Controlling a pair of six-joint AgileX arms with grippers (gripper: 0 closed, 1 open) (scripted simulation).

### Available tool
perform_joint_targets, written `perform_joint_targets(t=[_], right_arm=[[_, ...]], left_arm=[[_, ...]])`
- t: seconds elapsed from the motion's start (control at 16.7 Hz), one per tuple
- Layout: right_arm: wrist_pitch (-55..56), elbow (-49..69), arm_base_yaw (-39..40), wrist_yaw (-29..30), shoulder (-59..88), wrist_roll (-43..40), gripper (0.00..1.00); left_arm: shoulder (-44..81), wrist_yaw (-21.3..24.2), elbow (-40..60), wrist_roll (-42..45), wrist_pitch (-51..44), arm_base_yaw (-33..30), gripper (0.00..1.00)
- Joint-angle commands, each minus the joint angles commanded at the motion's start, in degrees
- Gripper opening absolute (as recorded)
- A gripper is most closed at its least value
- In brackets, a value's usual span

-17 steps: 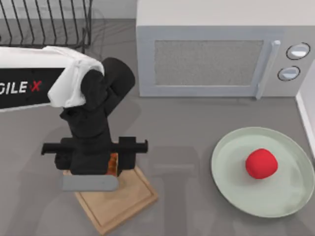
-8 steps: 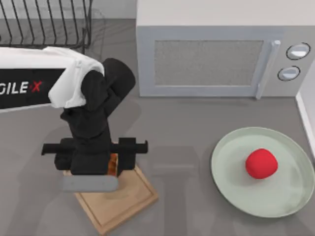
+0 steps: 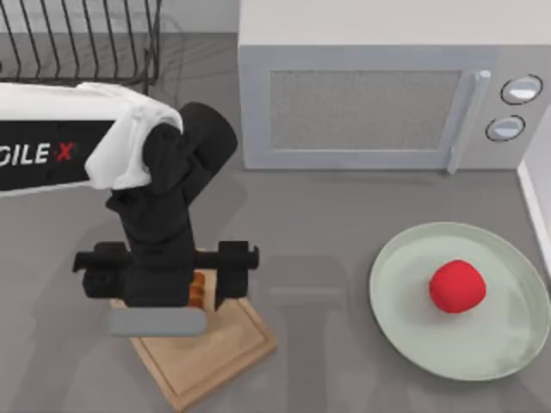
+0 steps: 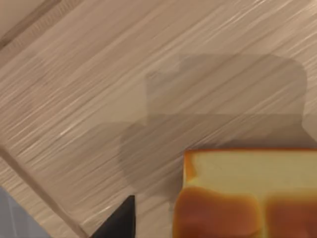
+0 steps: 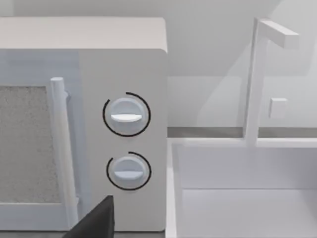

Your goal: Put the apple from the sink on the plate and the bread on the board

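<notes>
On the board [image 3: 202, 348], at the left side of the table, lies the bread [image 3: 199, 288], mostly covered in the top view by the left gripper [image 3: 164, 262] that hangs straight above it; a thin strip of its glossy orange crust peeks out beside the black gripper body. From the left wrist view the bread [image 4: 250, 196] rests flat on the wood grain of the board [image 4: 124, 89], its pale side and browned top plain to see, with one dark fingertip [image 4: 121, 220] standing just beside it and apart from it, so the fingers look spread and clear of the loaf, gripping nothing. Behind the board and the left arm, at the back left, stands a black wire rack [image 3: 82, 39]. To the right of that, along the back, sits a grey microwave [image 3: 387, 86] with a bar handle and two round knobs. Well apart from the board, at the right side of the table, the plate [image 3: 405, 323] holds the apple [image 3: 457, 286] near its middle. At the far right edge runs the white rim of the sink [image 3: 535, 206]. From the right wrist view the microwave [image 5: 84, 129], the sink [image 5: 242, 193] and a white tap [image 5: 262, 74] appear, with a dark finger [image 5: 99, 220] of the right gripper at the frame's edge; whether its fingers are spread or closed I cannot tell.
</notes>
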Motion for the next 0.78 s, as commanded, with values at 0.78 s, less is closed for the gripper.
perform_joint_targets(t=[0.78], right_arm=[[0.0, 0.0, 0.0, 0.0, 0.0, 0.0, 1.00]], left_arm=[[-7.7, -0.5, -2.4, -8.6, 5.5, 3.7, 1.00]])
